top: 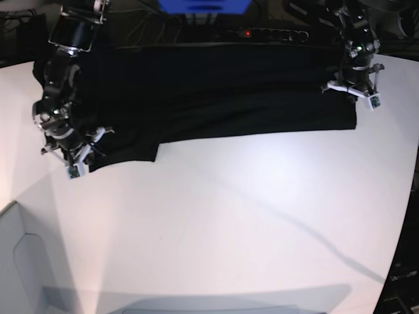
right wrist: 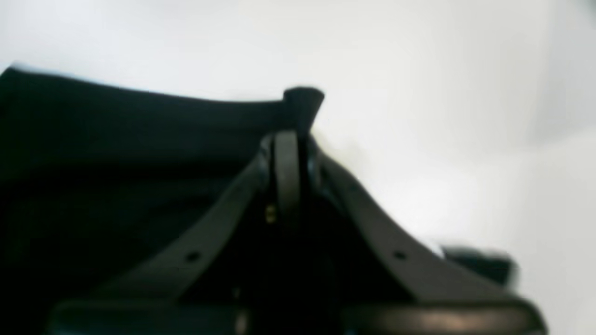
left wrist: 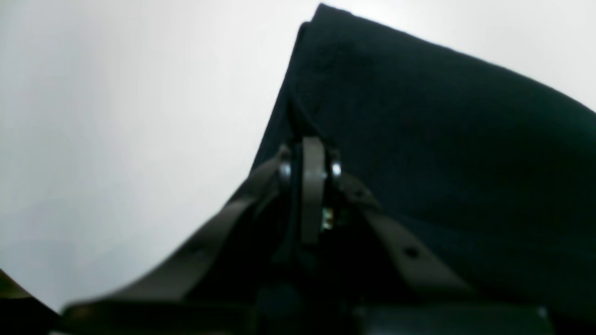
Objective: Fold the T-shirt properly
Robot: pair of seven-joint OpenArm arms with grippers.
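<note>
A wide white table (top: 249,222) carries the black T-shirt (top: 216,91), which lies spread flat across its far side from left to right, one sleeve reaching nearer at the left, while the whole near half of the tabletop shows only bare white surface.

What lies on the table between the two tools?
Only the T-shirt spans from the right tool to the left tool; the base view shows this.

Plain black T-shirt (top: 216,98) with no print showing, white table (top: 229,216), dark grey left gripper (left wrist: 311,139) with silvery screws, dark grey right gripper (right wrist: 292,135), blue object (top: 203,5) at the far edge, small red light (top: 247,33)
</note>
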